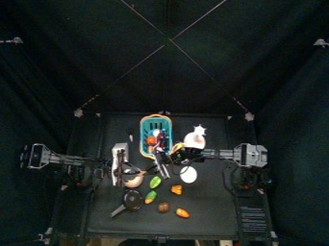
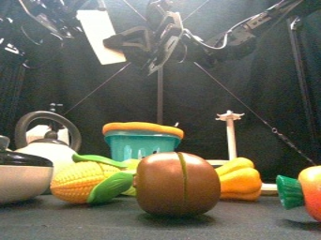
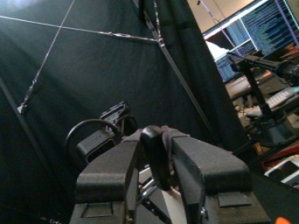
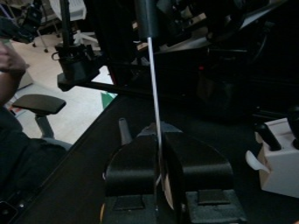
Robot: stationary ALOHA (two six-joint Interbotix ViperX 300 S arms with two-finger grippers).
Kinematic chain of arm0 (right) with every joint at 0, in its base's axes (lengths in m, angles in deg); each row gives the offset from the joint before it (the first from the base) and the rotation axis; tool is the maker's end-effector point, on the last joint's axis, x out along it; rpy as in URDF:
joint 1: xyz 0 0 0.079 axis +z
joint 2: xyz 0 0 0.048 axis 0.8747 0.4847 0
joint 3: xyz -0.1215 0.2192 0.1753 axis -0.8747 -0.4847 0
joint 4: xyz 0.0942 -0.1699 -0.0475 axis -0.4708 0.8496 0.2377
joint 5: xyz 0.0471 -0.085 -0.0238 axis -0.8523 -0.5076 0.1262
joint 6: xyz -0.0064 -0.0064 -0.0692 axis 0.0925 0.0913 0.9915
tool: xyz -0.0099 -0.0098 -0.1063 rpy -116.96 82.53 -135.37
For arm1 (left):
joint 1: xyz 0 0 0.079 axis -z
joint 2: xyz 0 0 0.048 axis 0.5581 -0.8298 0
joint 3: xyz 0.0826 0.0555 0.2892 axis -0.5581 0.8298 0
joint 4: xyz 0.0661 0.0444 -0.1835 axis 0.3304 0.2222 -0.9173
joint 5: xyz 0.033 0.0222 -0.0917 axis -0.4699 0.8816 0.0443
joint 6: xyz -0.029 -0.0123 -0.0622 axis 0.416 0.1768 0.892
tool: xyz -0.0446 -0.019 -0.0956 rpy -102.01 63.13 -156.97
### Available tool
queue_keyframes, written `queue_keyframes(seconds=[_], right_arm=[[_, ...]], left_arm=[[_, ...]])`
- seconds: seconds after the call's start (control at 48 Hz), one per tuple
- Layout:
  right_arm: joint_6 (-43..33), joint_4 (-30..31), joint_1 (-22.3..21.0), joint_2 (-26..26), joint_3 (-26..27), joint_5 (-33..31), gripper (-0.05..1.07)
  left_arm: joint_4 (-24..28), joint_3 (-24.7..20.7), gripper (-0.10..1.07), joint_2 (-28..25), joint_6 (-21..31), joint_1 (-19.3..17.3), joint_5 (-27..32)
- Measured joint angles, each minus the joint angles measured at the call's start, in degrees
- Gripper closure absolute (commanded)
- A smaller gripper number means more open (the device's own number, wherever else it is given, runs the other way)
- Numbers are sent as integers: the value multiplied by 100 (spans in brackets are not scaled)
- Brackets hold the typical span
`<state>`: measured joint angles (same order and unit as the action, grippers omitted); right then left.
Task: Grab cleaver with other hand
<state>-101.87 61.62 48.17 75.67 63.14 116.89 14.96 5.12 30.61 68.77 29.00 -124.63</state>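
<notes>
**Clerk:** While the cleaver [image 2: 100, 36] is held high above the table [image 2: 257, 228], enter it as: one blade piece, flat, rectangular, pale grey-white, matt, thin as a line when seen edge-on.

**Keeper:** Holder?

**Clerk:** Right hand [image 4: 156, 166], clamped on the piece. In its wrist view the blade rises edge-on from between the two black jaws. Left hand [image 3: 155, 162]: raised close by, with something dark and rounded in front of it. Whether it grips or gapes, I cannot tell.

**Keeper:** Step in hand?

**Clerk:** By my judgement, the mid-air handover. The next move calls for the left hand to close squarely on the dark, rounded handle. The right hand should let go only after that, or the piece may slip or twist.

**Keeper:** Items below?

**Clerk:** One teal basket [image 2: 142, 144], ribbed, with an orange rim. One corn cob [image 2: 90, 180], yellow and knobbly. One brown round fruit [image 2: 177, 184], glossy, seamed down the middle. All rest on the table, well apart from the blade.
</notes>
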Motion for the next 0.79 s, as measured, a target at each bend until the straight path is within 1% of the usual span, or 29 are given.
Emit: queue_keyframes(seconds=[0.167, 0.333, 0.792], right_arm=[[-18, -9, 0, 9, -9, 0, 82], [-26, -9, 0, 0, -9, 0, 82], [-70, -18, 0, 0, -79, -18, 82]], left_arm=[[0, 26, 11, -18, 0, -18, 9], [-9, 26, 2, -18, 0, -18, 9], [-176, 44, 1, -9, 9, -9, 9]])
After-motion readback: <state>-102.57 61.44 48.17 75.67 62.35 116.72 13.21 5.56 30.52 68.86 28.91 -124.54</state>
